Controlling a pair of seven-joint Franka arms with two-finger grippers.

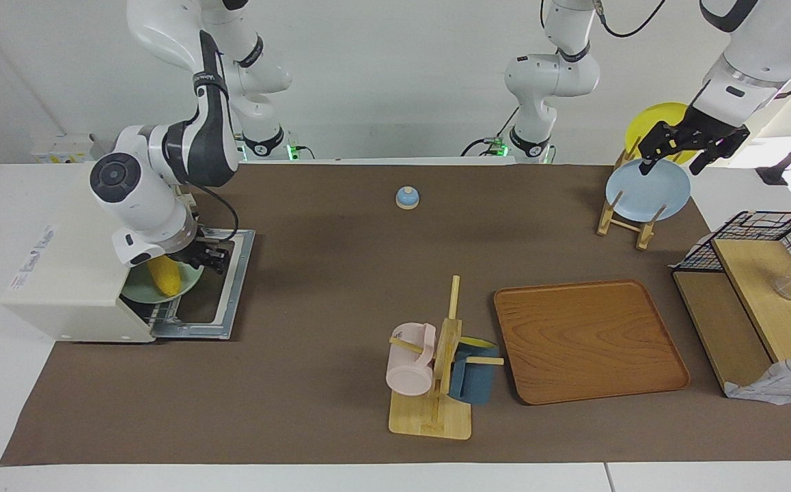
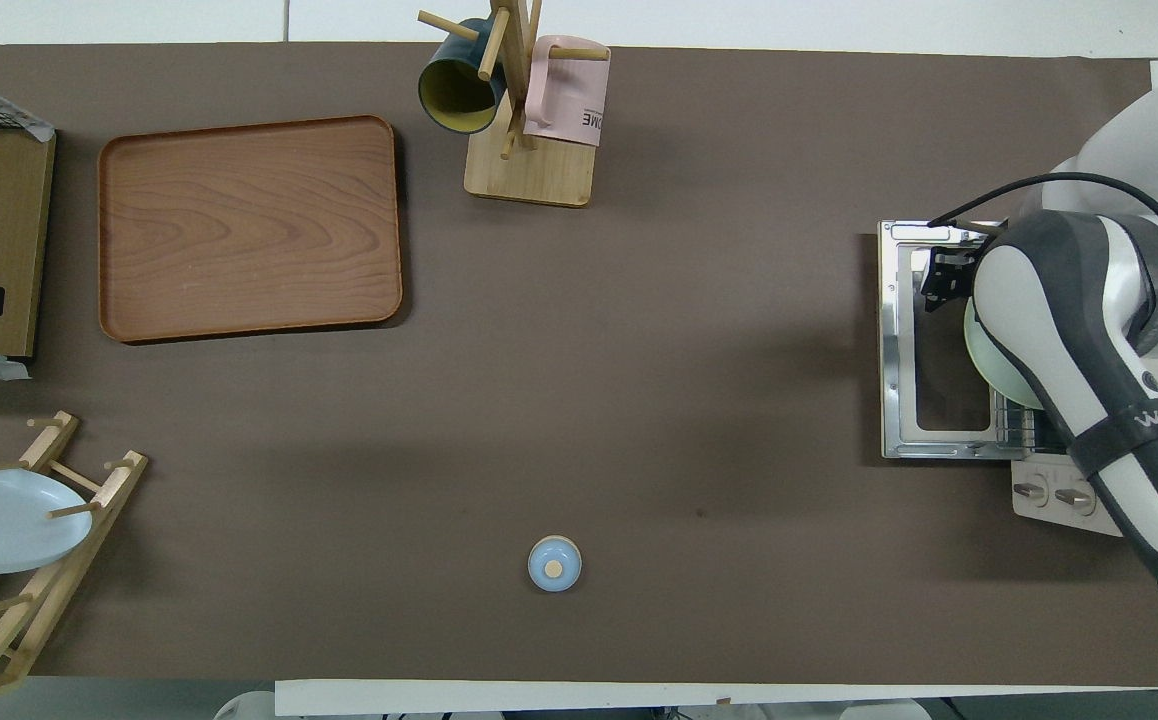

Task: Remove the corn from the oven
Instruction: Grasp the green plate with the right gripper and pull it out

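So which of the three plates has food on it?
The pale green plate on the rack at the oven's open mouth: the corn lies on it. The blue plate and yellow plate stand bare in the wooden rack.

- Wooden tray (image 1: pixel 590 340) is set flat on the brown mat (image 1: pixel 341 273).
- Mug stand (image 1: pixel 436 369) is placed beside the tray; pink mug (image 1: pixel 410 359) and blue mug (image 1: pixel 472 372) are hung on it.
- Blue plate (image 1: pixel 647 190) and yellow plate (image 1: pixel 655 123) are racked upright.
- Small bell (image 1: pixel 407 197) is noted near the robots.

You see glossy white arms with dark grey joint bands, round grey caps, "WANUC"-like lettering, loose black cables, green base lights and black end effectors.
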